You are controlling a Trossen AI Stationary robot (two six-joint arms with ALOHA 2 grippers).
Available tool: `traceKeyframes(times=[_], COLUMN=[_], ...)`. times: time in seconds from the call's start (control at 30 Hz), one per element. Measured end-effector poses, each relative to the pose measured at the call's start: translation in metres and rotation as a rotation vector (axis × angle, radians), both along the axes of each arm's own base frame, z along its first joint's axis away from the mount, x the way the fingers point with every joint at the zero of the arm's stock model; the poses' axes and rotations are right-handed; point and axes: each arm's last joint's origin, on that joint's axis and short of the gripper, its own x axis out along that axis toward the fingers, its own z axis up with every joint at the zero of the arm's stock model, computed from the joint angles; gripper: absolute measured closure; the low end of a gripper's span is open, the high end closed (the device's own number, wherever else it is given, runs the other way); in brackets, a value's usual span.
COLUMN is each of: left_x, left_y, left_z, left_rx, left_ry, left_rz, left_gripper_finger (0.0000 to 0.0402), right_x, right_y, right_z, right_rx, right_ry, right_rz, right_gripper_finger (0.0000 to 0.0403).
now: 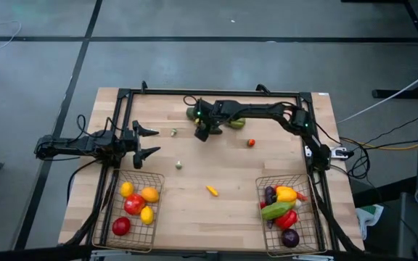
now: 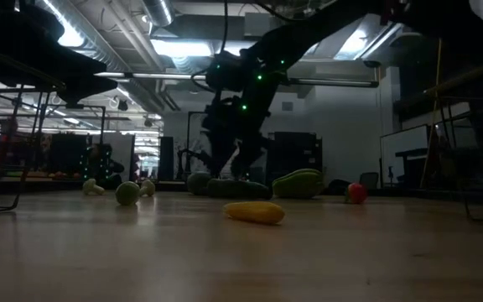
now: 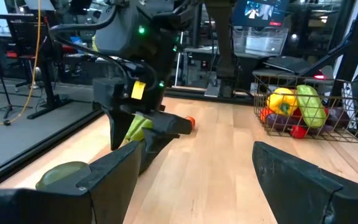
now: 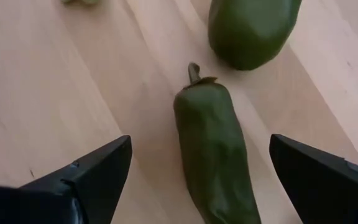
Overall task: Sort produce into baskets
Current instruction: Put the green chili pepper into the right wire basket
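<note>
dim backlit low view, bright ceiling glare

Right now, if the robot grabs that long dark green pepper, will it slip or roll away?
The long green pepper lies flat between the right end effector's open fingers. Its smooth skin might slip a bit. Its rounded body could roll sideways if nudged, though its bumpy shape and stem may stop it. It probably stays stiff, not floppy.
</note>
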Motion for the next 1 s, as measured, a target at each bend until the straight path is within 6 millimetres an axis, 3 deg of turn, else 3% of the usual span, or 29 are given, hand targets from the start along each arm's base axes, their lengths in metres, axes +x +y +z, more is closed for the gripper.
traceKeyframes(times=[0.13, 0.3, 0.63, 0.8, 1.0], left_x=[0.000, 0.000, 0.000, 0.000, 0.000], left_y=[0.000, 0.000, 0.000, 0.000, 0.000], left_z=[0.000, 0.000, 0.000, 0.000, 0.002], left_rx=[0.000, -0.034, -0.100, -0.101, -0.103], left_ry=[0.000, -0.008, -0.025, -0.025, -0.050], left_rz=[0.000, 0.001, 0.004, 0.004, 0.003], left_gripper_finger=[0.0095, 0.0095, 0.0095, 0.0095, 0.0096], right_x=[-0.001, 0.000, 0.003, 0.004, 0.003], right_y=[-0.002, -0.002, -0.003, -0.004, -0.003], right_z=[0.000, 0.000, -0.030, -0.031, -0.029], right_rx=[0.008, -0.008, -0.012, -0.033, -0.022], right_ry=[0.001, 0.003, 0.074, 0.080, 0.079], right_rz=[0.014, 0.046, 0.049, 0.043, 0.050], right_gripper_finger=[0.0038, 0.0088, 0.0161, 0.0188, 0.0247])
